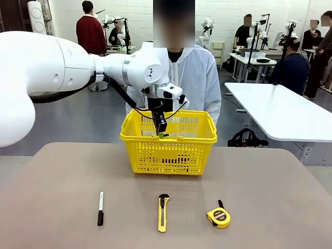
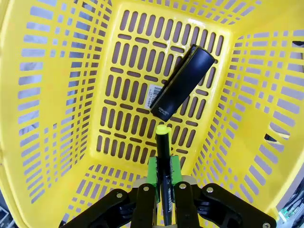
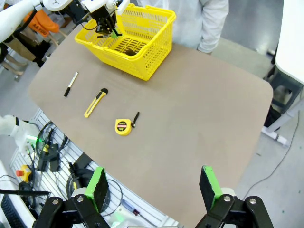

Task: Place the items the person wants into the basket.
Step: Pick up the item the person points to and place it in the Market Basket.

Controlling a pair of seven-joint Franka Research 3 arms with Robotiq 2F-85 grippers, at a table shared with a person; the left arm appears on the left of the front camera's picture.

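My left gripper (image 1: 161, 126) hangs over the yellow basket (image 1: 145, 155), shut on a slim black pen (image 1: 164, 136) with a yellow-green end. In the left wrist view the pen (image 2: 162, 142) points down at the basket floor (image 2: 128, 95), clamped between the green pads (image 2: 153, 170). The yellow box cutter (image 1: 163, 211) lies on the table in front of the basket. My right gripper (image 3: 154, 190) stands open high above the table's near edge, holding nothing. The person (image 1: 199, 78) in a white jacket stands behind the basket.
A black oblong object (image 2: 183, 83) with a white label lies on the basket floor. A white-and-black pen (image 1: 100, 207) lies left of the box cutter and a round yellow tape measure (image 1: 219, 216) right of it. Another white table (image 1: 280, 109) stands at the far right.
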